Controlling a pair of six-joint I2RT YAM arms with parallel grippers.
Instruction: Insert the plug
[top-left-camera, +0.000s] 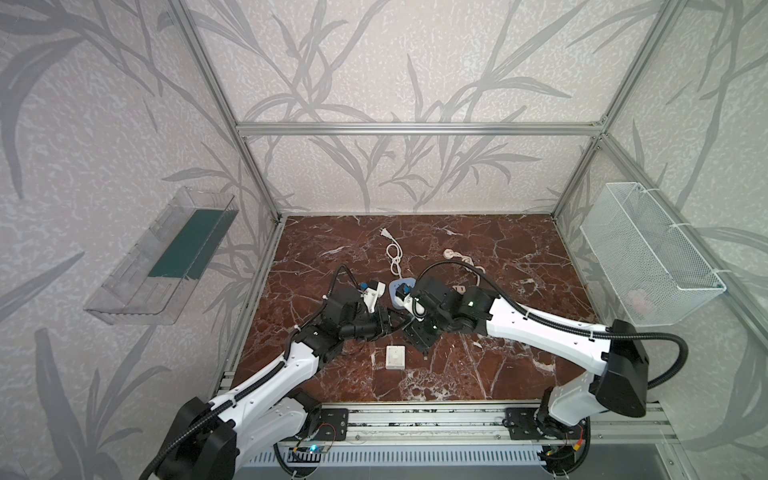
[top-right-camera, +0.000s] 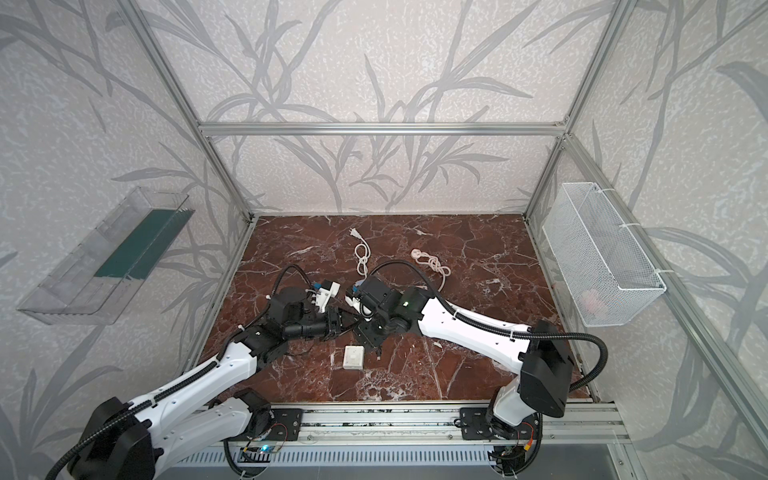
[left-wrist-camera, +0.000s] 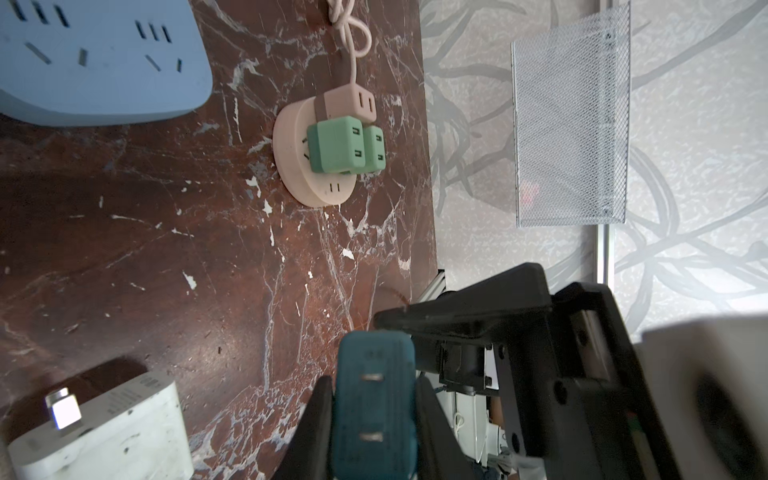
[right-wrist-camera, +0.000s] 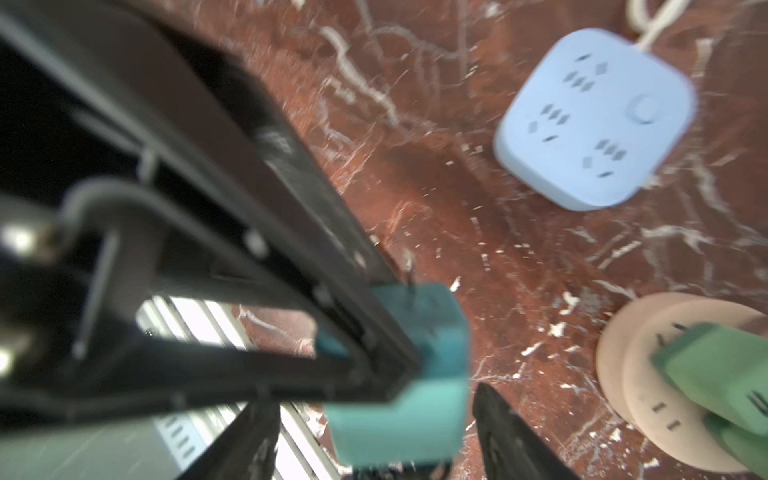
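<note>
Teal plug (left-wrist-camera: 374, 386), matte and blocky, sits clenched in your left claw (left-wrist-camera: 374, 436) in the left wrist view, its two flat prongs uncovered, probably for insertion. In the right wrist view, your right claw (right-wrist-camera: 374, 453) stands released around it. In a top view, both claws meet mid-way across the marble surface (top-left-camera: 498, 257), toward its front edge.

Clear wall bin (top-left-camera: 124, 299) on left wall, green panel (top-left-camera: 187, 245) inside; white mesh basket (top-left-camera: 648, 253) on right wall, pinkish item inside, unidentifiable; white square box (top-left-camera: 395, 357) flat on red marble tabletop (top-left-camera: 519, 249), near front edge
</note>
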